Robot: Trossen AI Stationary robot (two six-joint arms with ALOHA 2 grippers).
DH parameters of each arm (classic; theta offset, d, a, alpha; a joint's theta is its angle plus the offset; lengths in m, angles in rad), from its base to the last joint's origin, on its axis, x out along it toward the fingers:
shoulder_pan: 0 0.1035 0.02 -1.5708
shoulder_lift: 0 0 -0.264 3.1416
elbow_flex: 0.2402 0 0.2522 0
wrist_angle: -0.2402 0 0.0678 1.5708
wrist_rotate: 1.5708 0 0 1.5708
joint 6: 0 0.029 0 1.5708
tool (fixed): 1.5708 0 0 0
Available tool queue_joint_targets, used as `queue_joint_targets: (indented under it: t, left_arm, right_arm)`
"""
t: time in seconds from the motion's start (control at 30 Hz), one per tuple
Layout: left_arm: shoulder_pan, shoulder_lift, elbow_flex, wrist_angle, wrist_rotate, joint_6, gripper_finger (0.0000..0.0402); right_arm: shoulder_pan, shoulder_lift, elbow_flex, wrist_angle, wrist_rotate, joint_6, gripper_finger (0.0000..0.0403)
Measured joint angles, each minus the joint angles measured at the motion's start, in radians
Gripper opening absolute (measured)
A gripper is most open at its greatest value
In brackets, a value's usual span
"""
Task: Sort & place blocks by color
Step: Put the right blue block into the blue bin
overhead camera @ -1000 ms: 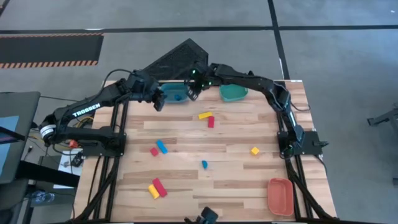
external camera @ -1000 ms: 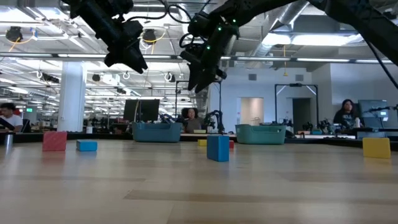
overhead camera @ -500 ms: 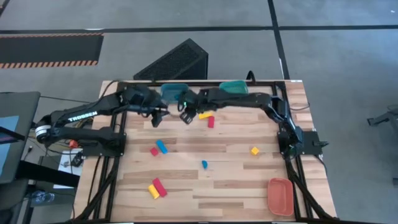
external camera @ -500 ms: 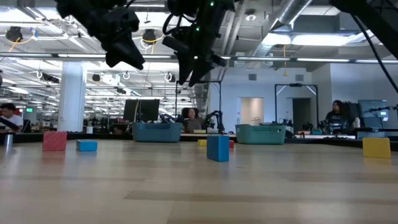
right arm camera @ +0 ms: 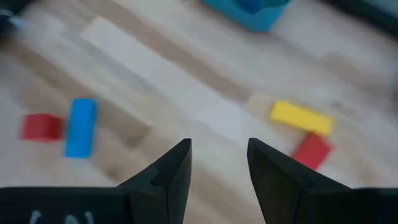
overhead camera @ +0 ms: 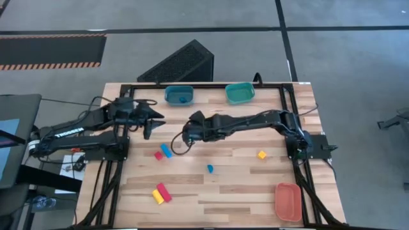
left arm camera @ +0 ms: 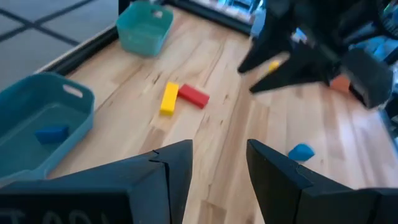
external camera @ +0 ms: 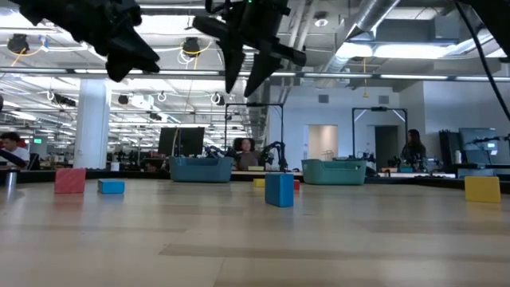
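The right gripper [overhead camera: 179,140] hangs above the middle of the worktop [overhead camera: 243,185] with its jaws released and nothing between them; its arm stretches across from the right edge. Just below and left of it in the high view lie a blue bar [overhead camera: 166,151] and a small red cube [overhead camera: 158,155], side by side; the right wrist view shows the same pair beside each other.

The left gripper [overhead camera: 148,126] sits near the worktop's left side, a little way from the right one, jaws also released and empty.

A yellow bar [left arm camera: 169,98] and a red bar [left arm camera: 193,96] lie at an angle to each other, seen in the left wrist view. A small blue block [overhead camera: 209,168] rests near the centre, a yellow cube [overhead camera: 262,154] toward the right, and a red and yellow pair [overhead camera: 160,193] at the near left.

At the far edge stand a blue bin [overhead camera: 179,94], holding one blue block [left arm camera: 51,133], and a teal bin [overhead camera: 239,93]. An orange bin [overhead camera: 287,200] sits at the near right corner.
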Motion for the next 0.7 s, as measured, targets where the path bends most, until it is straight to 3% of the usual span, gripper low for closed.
queue_joint_targets:
  t: [0.23,0.7]
  left_arm:
    - [-0.076,-0.098,-0.034,0.018,-0.022,-0.04,0.0139]
    - [-0.37,-0.265,-0.262,0.224,-0.055,-0.405,0.0139]
  right_arm:
    - [0.061,0.021,0.0,0.041,-0.107,0.097,0.0191]
    - [0.253,0.069,-0.001,0.061,-0.174,0.282,0.0193]
